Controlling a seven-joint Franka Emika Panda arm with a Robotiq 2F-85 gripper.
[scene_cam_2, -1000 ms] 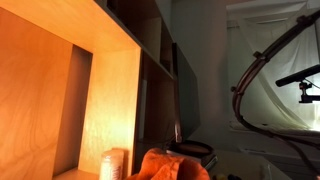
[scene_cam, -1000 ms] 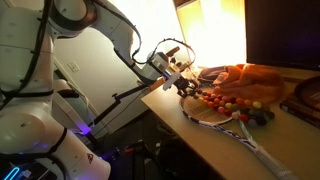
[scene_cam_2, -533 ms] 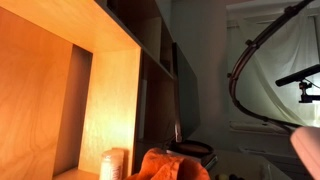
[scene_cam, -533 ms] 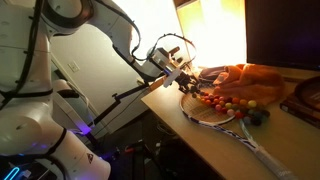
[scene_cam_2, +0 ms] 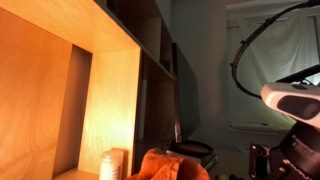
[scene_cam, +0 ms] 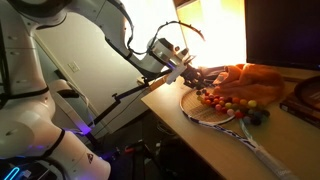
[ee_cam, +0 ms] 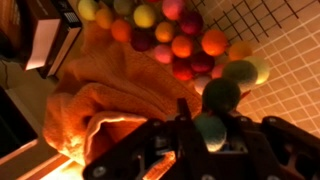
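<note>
Warm glare blows out one o'clock above the shadowed tabletop [scene_cam: 215, 145] in an exterior view. The wrist view is dim, amber, blurry at six o'clock.

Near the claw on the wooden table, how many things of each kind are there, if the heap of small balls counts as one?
Stringed tennis racket: 1
Orange terry towel: 1
Heap of small coloured balls: 1
Total: 3

Exterior views face the cloth [scene_cam: 250, 85]: across the bench [scene_cam: 200, 142], and low beside a shelf [scene_cam_2: 100, 80]. The wrist view sits close above it.
</note>
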